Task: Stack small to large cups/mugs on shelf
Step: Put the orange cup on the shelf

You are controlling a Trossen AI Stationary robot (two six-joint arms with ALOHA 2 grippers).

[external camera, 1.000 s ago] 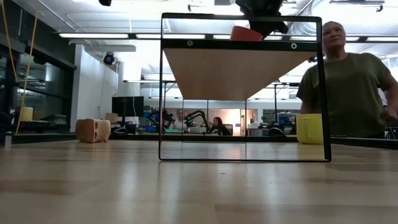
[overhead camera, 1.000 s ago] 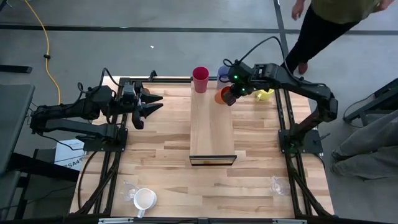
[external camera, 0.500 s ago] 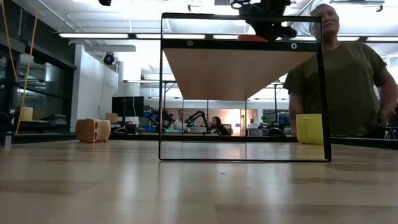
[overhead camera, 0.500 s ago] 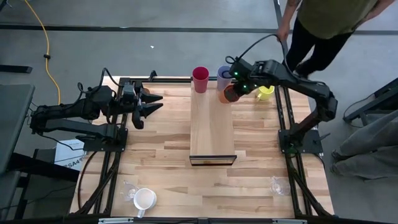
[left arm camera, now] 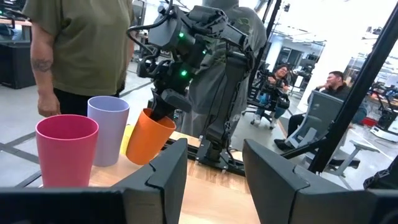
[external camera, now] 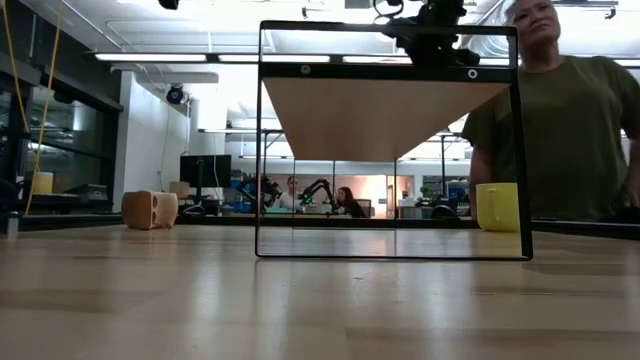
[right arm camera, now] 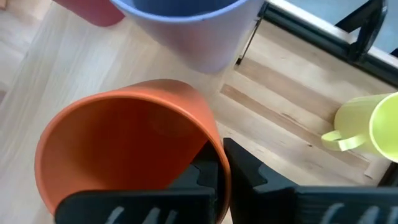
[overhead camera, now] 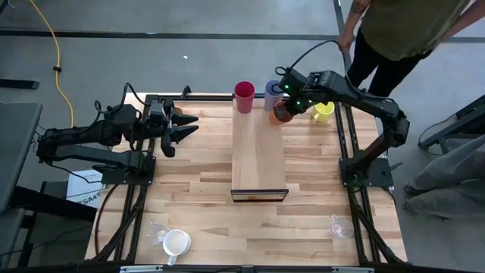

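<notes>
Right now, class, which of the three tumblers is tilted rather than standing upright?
The orange tumbler: the right gripper pinches its rim and holds it tilted, while the crimson tumbler and lavender tumbler stand upright.

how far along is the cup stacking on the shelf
Early. Done: the crimson tumbler and lavender tumbler stand at the far end of the shelf. In hand: the right tool grips the tilted orange tumbler by its rim. Left: the yellow mug, white mug and clear glasses on the table; the left tool waits, open.

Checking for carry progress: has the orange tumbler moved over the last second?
Yes. In the high view the orange tumbler, held by the right gripper, shifted slightly to the right.
</notes>
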